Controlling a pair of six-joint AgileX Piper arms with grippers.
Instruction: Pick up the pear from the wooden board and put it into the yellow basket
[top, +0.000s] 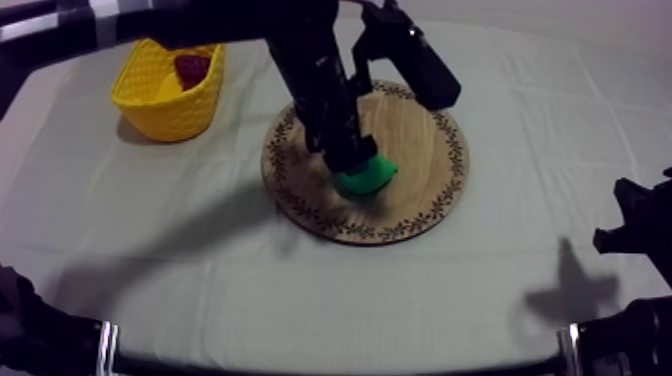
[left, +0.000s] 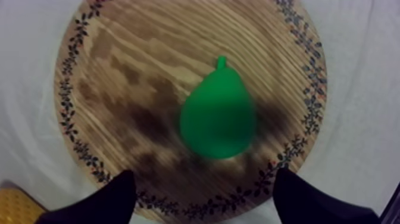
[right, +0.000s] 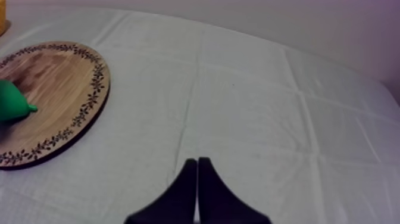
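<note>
While left pincer (left: 203, 179) points down, spread above pear (left: 217, 116), right pincer (right: 197, 162) closed

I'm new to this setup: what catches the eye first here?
The green pear on the round wooden board at mid-table, with the left pincer open directly above it. Next, the yellow basket at the far left, holding a small red fruit. The right pincer rests shut over the cloth.

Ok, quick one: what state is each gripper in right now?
Left gripper: open over the pear on the wooden board, holding nothing.
Right gripper: shut on nothing, over the cloth.
</note>
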